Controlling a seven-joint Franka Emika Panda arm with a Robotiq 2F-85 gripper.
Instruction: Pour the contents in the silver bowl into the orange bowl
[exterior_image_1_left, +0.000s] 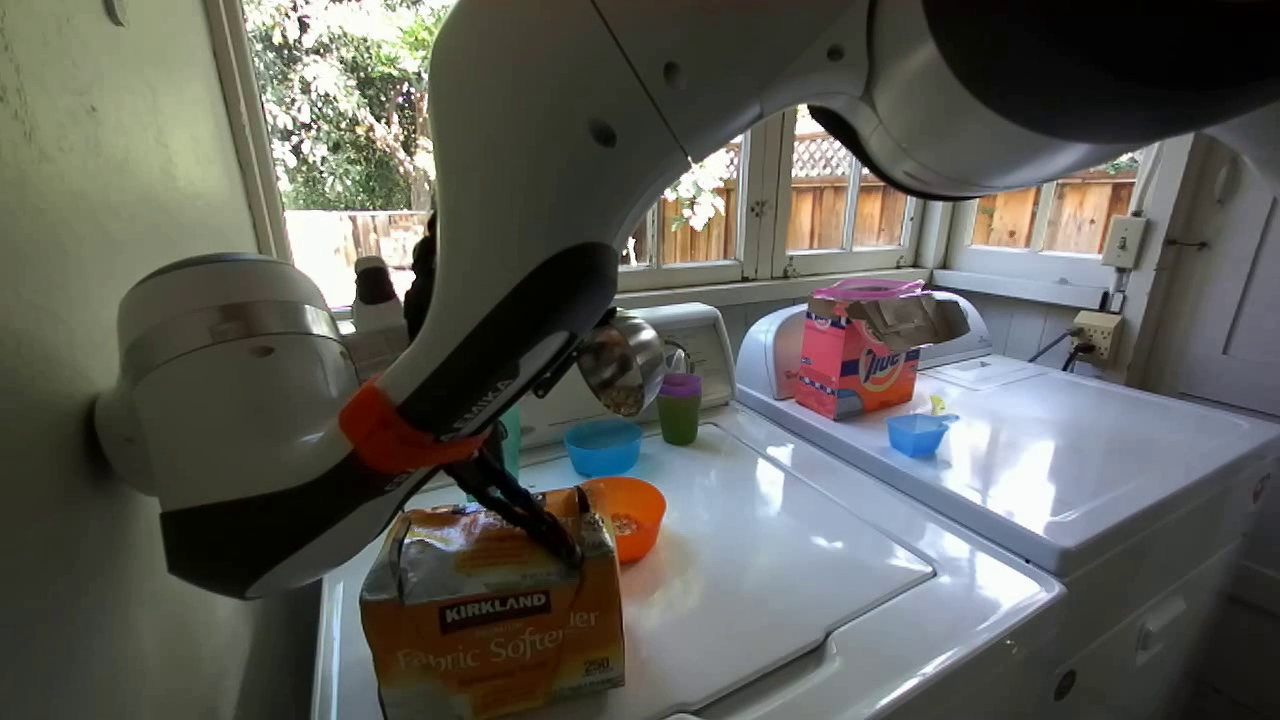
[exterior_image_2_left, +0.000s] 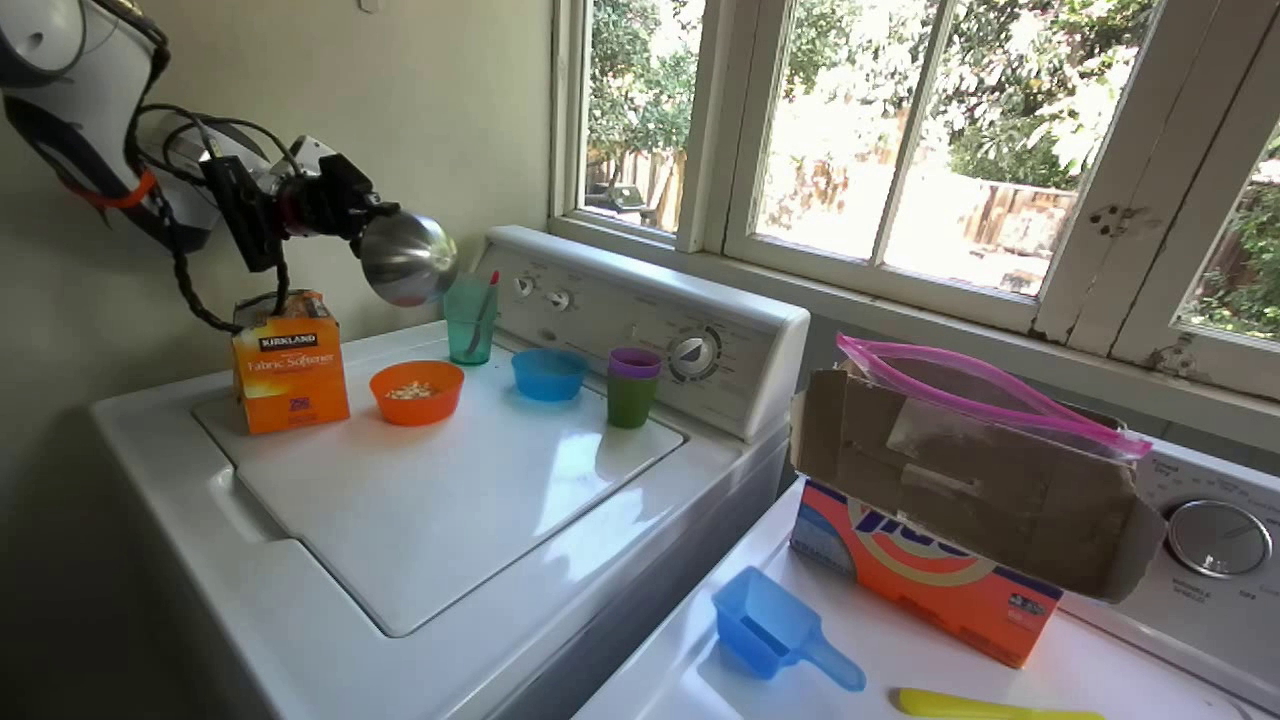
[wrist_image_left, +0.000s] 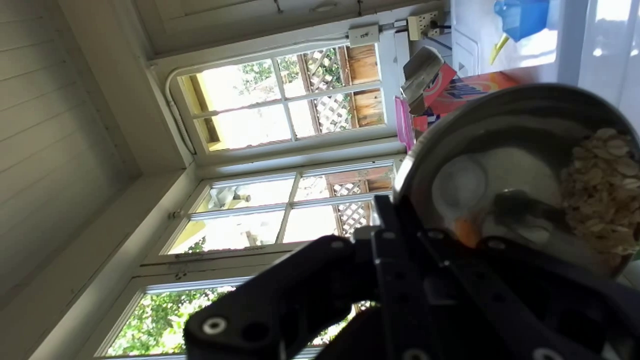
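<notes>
The silver bowl (exterior_image_1_left: 640, 350) hangs in the air, tipped on its side, and shows also in an exterior view (exterior_image_2_left: 408, 258). In the wrist view, pale flakes (wrist_image_left: 602, 195) are gathered along one side inside the bowl (wrist_image_left: 500, 135). My gripper (wrist_image_left: 397, 200) is shut on its rim; the gripper also shows in an exterior view (exterior_image_2_left: 378, 218). The orange bowl (exterior_image_2_left: 418, 410) stands upright on the white washer lid, lower than the silver bowl, with some flakes in it. In an exterior view the orange bowl (exterior_image_1_left: 648, 520) is partly hidden by a box.
The Kirkland box (exterior_image_2_left: 295, 380) stands beside the orange bowl. A blue bowl (exterior_image_2_left: 550, 375), a green cup (exterior_image_2_left: 632, 400) and a teal cup (exterior_image_2_left: 470, 320) stand by the control panel (exterior_image_2_left: 640, 320). A Tide box (exterior_image_1_left: 860, 360) and a blue scoop (exterior_image_1_left: 917, 437) are on the neighbouring machine.
</notes>
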